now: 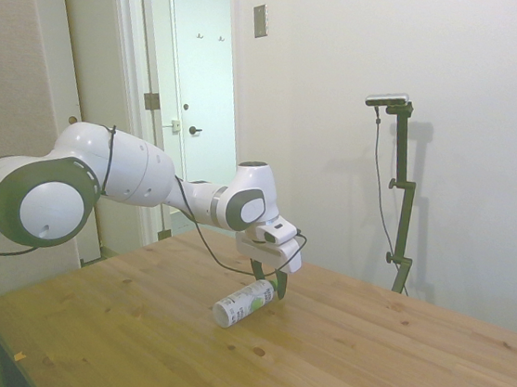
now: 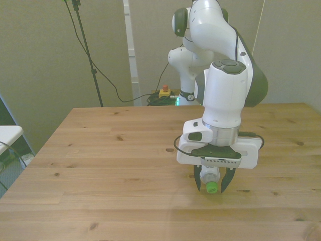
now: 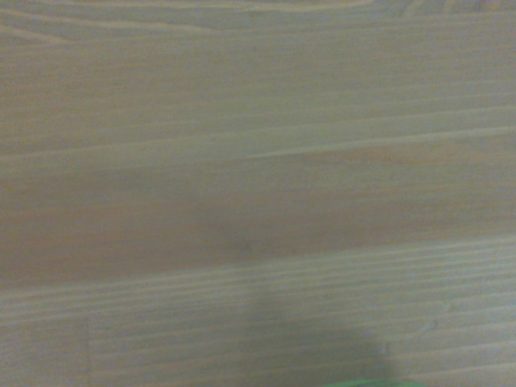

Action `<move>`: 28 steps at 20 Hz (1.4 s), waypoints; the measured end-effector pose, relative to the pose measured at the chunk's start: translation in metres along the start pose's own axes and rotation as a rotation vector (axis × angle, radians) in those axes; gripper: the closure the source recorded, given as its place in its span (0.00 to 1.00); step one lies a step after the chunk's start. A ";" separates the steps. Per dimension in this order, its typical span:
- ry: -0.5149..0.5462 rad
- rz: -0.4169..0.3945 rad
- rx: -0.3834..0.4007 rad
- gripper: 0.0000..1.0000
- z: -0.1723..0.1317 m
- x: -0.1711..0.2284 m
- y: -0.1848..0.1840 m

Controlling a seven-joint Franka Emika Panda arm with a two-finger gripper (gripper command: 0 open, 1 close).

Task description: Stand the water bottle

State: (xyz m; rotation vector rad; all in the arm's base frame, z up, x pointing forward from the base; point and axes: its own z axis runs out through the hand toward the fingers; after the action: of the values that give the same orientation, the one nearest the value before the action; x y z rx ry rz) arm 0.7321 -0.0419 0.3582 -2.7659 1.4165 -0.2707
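The water bottle (image 1: pixel 242 305) lies on its side on the wooden table (image 1: pixel 379 366). Its white-labelled body lies level along the boards, from the flat bottom end to the cap end. In the front view the green cap (image 2: pixel 211 188) points at the camera below the clear neck (image 2: pixel 209 176). My gripper (image 1: pixel 269 286) reaches down over the cap end and is open around the water bottle, one dark finger on each side of the neck (image 2: pixel 211 183). The wrist view is blurred wood grain with a thin green sliver (image 3: pixel 379 384) at one edge.
The bottle sits near the table's middle, toward the front view's right. Bare wood (image 2: pixel 110 165) surrounds it. Cables and a red button box (image 2: pixel 164 92) lie on the floor behind the table. A white object (image 2: pixel 7 134) stands off the front view's left edge.
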 end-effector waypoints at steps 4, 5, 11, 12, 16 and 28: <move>0.001 0.009 0.000 1.00 0.000 0.004 0.003; 0.002 0.011 -0.001 1.00 0.000 0.004 0.004; 0.006 0.016 -0.004 1.00 -0.001 0.008 0.006; 0.006 0.017 -0.004 1.00 -0.001 0.009 0.007; 0.012 0.018 0.006 1.00 -0.007 0.013 0.010; 0.220 0.004 0.141 1.00 -0.090 -0.006 0.013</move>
State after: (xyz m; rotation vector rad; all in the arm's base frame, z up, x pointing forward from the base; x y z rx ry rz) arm 0.7036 -0.0396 0.4447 -2.6856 1.3839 -0.6665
